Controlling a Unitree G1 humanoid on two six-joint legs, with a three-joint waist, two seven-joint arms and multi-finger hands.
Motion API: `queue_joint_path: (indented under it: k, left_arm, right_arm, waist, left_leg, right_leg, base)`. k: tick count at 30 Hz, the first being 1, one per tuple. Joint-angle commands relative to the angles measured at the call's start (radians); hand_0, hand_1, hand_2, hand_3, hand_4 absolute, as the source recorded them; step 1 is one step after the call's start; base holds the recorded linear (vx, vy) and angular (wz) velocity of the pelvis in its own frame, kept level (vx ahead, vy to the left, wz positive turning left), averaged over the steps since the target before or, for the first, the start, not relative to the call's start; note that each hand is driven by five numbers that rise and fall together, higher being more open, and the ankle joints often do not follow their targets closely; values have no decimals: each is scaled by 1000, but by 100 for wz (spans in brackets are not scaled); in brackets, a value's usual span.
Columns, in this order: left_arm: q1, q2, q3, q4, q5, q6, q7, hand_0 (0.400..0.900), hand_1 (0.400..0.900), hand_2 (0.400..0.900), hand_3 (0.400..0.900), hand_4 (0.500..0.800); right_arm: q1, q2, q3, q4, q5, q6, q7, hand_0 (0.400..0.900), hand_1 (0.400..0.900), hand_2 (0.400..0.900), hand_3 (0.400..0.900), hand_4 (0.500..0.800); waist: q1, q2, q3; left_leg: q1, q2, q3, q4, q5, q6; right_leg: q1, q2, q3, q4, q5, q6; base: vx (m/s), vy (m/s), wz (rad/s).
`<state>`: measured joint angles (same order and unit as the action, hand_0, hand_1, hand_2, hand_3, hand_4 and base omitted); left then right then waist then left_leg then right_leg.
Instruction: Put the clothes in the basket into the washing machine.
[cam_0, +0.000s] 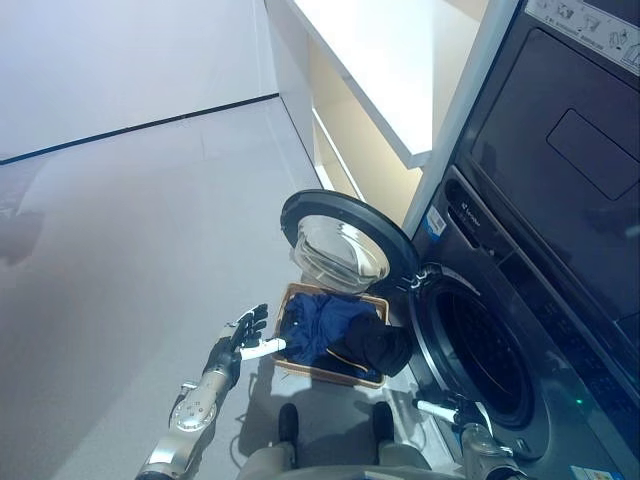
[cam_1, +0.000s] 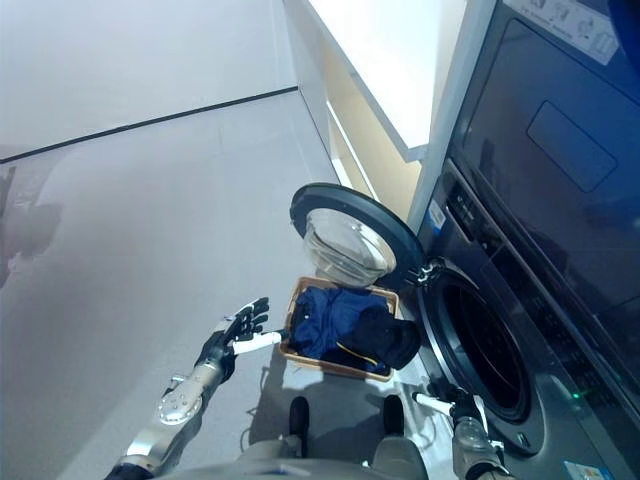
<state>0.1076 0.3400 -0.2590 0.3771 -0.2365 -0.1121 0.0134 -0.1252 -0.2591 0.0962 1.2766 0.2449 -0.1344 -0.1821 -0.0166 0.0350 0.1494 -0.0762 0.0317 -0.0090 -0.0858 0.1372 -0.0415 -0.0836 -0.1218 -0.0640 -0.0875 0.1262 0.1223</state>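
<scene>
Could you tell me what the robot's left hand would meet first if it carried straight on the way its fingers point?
Probably the near rim of the basket; the open left hand points at it, though depth is unclear.

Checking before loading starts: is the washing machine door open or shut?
Open. The round door is swung out to the left, above the basket, leaving the dark drum opening exposed.

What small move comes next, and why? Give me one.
Probably reach the left hand rightward into the basket and close on the blue clothes. That hand hovers open beside the basket's left rim, holding nothing; the clothes still fill the basket, and the washing machine door already stands open.
</scene>
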Motion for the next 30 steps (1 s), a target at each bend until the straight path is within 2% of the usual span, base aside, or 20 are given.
queue_joint_path:
  k: [1,12,14,17,19,22,25,30]
  left_arm:
    - [-40,18,51,-46,-2,-60,1,900,900,900,900,800]
    - [-38,18,54,-49,-1,-61,2,900,900,900,900,800]
    - [-36,22,55,-57,-1,-63,4,900,900,900,900,800]
    - [-46,25,45,-56,1,-76,13,900,900,900,900,800]
    - [-49,33,37,-66,-6,-85,20,900,900,900,900,800]
    - [-57,50,6,-116,-35,-99,10,900,900,900,900,800]
    - [-47,85,-16,-210,-70,-104,3,900,900,900,900,800]
    - [-72,133,-51,-270,-108,-117,8,900,900,900,900,800]
  right_arm:
    - [-33,-2,29,20,-4,-29,-6,900,900,900,900,800]
    - [-36,-7,62,-14,-51,-30,-11,900,900,900,900,800]
    - [-49,-18,107,-46,-135,-25,-25,900,900,900,900,800]
    - [-101,-66,273,-115,-463,11,-72,900,900,900,900,800]
    - [-134,-105,350,-182,-616,21,-78,900,900,900,900,800]
    - [-237,-136,436,-135,-753,35,-102,900,900,900,900,800]
    - [-323,-142,488,-76,-854,61,-135,900,900,900,900,800]
    - [-437,-180,571,0,-1062,136,-197,900,900,900,900,800]
  waist:
    - [24,-50,-11]
    - [25,-52,-4]
    - [26,-52,4]
    - [34,-48,35]
    - [38,-43,55]
    - [55,-32,79]
    - [86,-19,106]
    - [121,17,186]
  left_leg:
    - [-20,-13,-5,86,-146,12]
    - [-29,-14,-8,89,-145,13]
    - [-39,-15,-11,94,-143,13]
    - [-78,-20,-18,107,-138,15]
    - [-107,-23,-22,114,-132,17]
    - [-160,-27,-30,121,-118,18]
    - [-209,-32,-43,134,-110,20]
    - [-337,-63,-50,222,-113,22]
  right_leg:
    - [-59,-9,14,105,-49,5]
    - [-67,-9,15,108,-49,4]
    - [-76,-9,14,111,-48,5]
    - [-109,-13,16,118,-40,5]
    - [-136,-18,13,122,-32,6]
    - [-180,-27,5,125,-20,7]
    - [-225,-33,1,136,-13,9]
    - [-339,-40,5,191,-9,3]
  base:
    - [0,0,0]
    - [0,0,0]
    - [-25,5,1]
    - [-119,10,5]
    - [-139,13,9]
    - [-116,13,14]
    - [-103,20,12]
    - [-155,54,10]
